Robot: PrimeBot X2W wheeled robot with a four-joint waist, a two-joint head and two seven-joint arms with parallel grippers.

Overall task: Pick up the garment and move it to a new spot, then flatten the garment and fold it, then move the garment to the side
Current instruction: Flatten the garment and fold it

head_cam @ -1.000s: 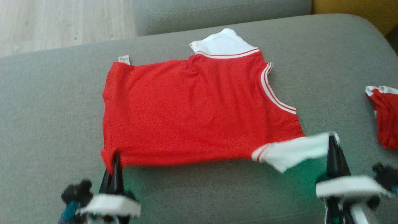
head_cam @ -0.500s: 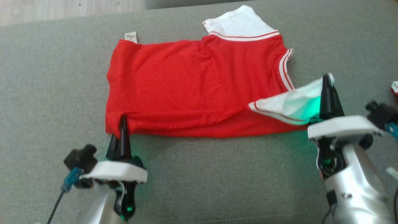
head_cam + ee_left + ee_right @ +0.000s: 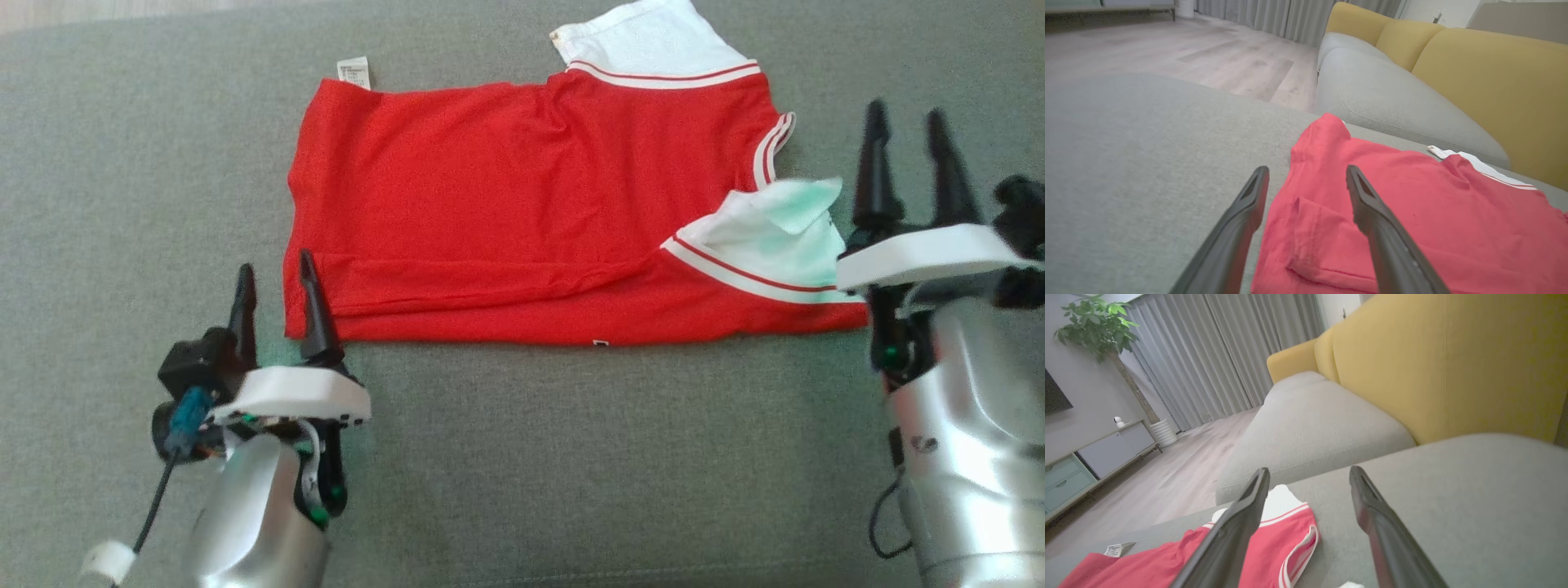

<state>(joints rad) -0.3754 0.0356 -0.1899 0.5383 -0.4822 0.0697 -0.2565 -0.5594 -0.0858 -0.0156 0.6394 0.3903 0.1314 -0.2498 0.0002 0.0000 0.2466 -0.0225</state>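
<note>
A red T-shirt [image 3: 506,196] with white striped sleeves lies on the grey cushion [image 3: 522,441]. Its near edge is folded over, and the near white sleeve [image 3: 767,245] rests on the red cloth. My left gripper [image 3: 273,273] stands open at the shirt's near left corner, one finger over the hem, holding nothing. In the left wrist view the open left gripper [image 3: 1306,173] straddles the shirt [image 3: 1412,212] at its edge. My right gripper [image 3: 904,122] is open just right of the folded sleeve, over bare cushion. The right wrist view has the shirt [image 3: 1274,547] at the lower left, by my open right gripper [image 3: 1308,473].
A white care label [image 3: 353,71] sticks out at the shirt's far left corner. A second grey seat [image 3: 1314,428] and yellow backrests [image 3: 1437,363] lie beyond. Wooden floor [image 3: 1167,53] runs past the cushion's far edge.
Both grippers have opened and let go of the shirt. The near edge and white sleeve now lie folded over the red cloth. The head camera has tilted down.
</note>
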